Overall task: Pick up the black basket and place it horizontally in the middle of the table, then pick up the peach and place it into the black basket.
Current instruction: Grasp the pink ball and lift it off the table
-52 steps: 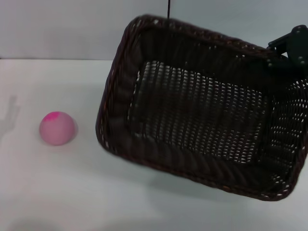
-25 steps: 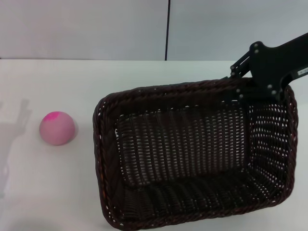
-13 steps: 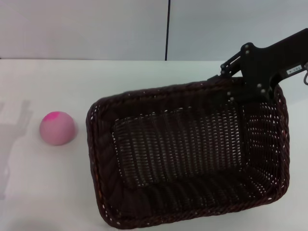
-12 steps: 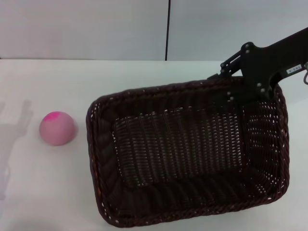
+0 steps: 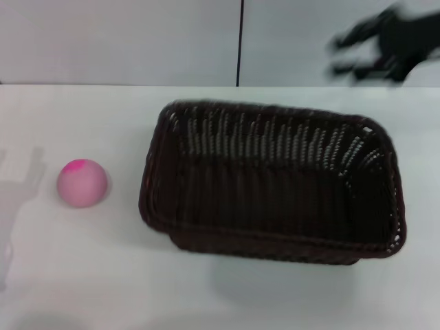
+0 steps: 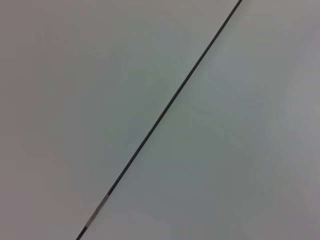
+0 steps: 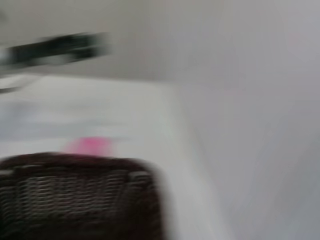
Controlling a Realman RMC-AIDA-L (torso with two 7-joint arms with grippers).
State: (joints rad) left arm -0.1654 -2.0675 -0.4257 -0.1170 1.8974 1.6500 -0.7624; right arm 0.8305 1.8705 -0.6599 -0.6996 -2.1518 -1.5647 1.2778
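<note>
The black basket point(image 5: 271, 182) rests on the white table point(image 5: 82, 275) near its middle, long side running left to right, open side up. The peach point(image 5: 82, 183), pale pink with a magenta patch, lies on the table to the basket's left, apart from it. My right gripper point(image 5: 342, 56) is blurred in the air above and behind the basket's far right corner, fingers spread and empty. The right wrist view shows the basket's rim point(image 7: 75, 195) and the peach point(image 7: 89, 146) beyond it. My left gripper is out of view; its wrist view shows only a wall.
A grey wall with a dark vertical seam point(image 5: 238, 41) stands behind the table. An arm's shadow point(image 5: 20, 185) falls on the table left of the peach. A dark blurred shape point(image 7: 55, 50) shows far off in the right wrist view.
My right gripper let go of the basket's far right rim and moved back. The basket dropped from its tilt and now lies flat on the table. The peach has not moved.
</note>
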